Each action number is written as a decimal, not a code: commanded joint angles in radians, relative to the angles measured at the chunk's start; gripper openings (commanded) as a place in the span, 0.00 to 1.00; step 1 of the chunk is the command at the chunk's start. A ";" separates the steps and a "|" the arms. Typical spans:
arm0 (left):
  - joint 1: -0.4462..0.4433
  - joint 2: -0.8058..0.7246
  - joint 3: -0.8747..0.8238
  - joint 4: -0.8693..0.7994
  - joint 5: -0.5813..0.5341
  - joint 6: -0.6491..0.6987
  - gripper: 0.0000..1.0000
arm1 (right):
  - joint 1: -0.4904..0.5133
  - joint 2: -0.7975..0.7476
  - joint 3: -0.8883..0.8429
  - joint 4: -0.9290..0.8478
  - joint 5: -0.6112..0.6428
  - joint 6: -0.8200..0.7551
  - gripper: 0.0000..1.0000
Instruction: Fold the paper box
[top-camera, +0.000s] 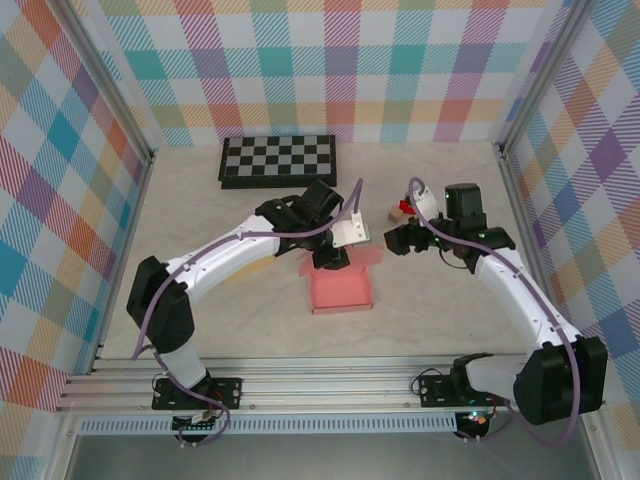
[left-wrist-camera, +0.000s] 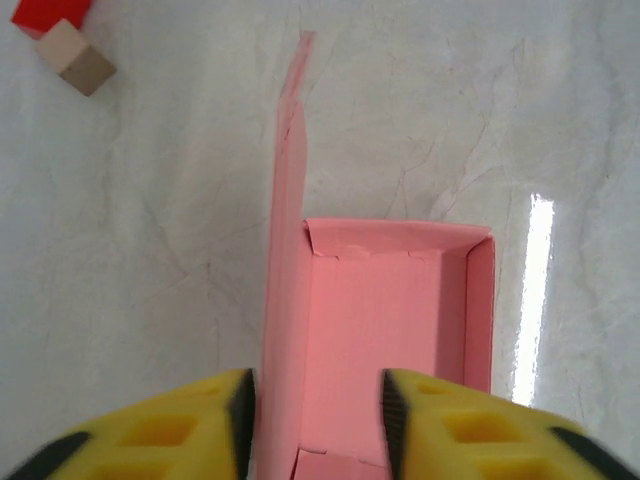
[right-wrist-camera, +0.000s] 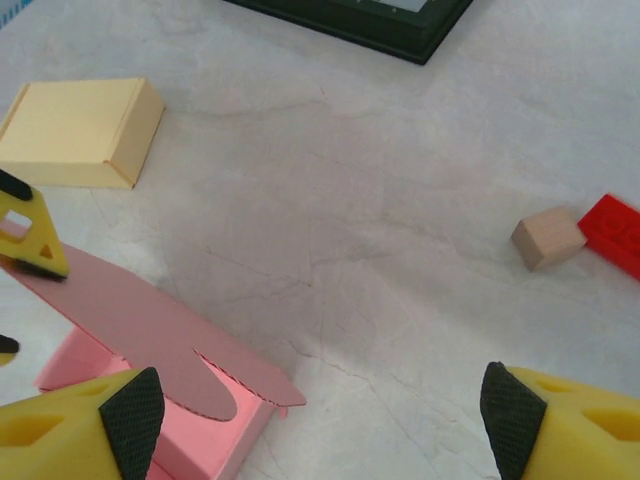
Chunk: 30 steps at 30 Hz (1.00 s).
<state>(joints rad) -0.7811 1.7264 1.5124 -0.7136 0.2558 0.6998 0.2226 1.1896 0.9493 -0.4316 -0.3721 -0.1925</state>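
Note:
The pink paper box (top-camera: 340, 290) lies open in the middle of the table. In the left wrist view its tray (left-wrist-camera: 385, 320) faces up and the long lid flap (left-wrist-camera: 285, 250) stands on edge along the left wall. My left gripper (left-wrist-camera: 315, 425) straddles that wall and flap, the left pad close beside the flap and the right pad (left-wrist-camera: 392, 420) apart from it over the tray floor. In the top view this gripper (top-camera: 330, 258) sits at the box's far end. My right gripper (right-wrist-camera: 320, 415) hangs wide open above bare table, right of the flap's rounded tab (right-wrist-camera: 190, 375).
A closed yellow box (right-wrist-camera: 80, 130) lies left of the pink one. A wooden block (right-wrist-camera: 547, 238) and a red brick (right-wrist-camera: 615, 232) sit together near the right arm. A chessboard (top-camera: 278, 160) lies at the back. Checked walls surround the table.

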 joint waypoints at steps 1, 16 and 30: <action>0.000 0.031 0.049 -0.068 0.028 0.054 0.21 | 0.001 -0.052 -0.105 0.106 -0.118 0.022 0.83; 0.011 -0.074 -0.047 -0.015 -0.062 0.114 0.00 | 0.001 0.088 -0.252 0.408 -0.283 -0.299 0.77; 0.059 -0.168 -0.102 0.035 -0.020 0.077 0.00 | 0.090 0.179 -0.227 0.444 -0.218 -0.399 0.65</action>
<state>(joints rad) -0.7303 1.5864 1.4204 -0.7048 0.2012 0.7918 0.2787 1.3487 0.7101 -0.0467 -0.6254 -0.5625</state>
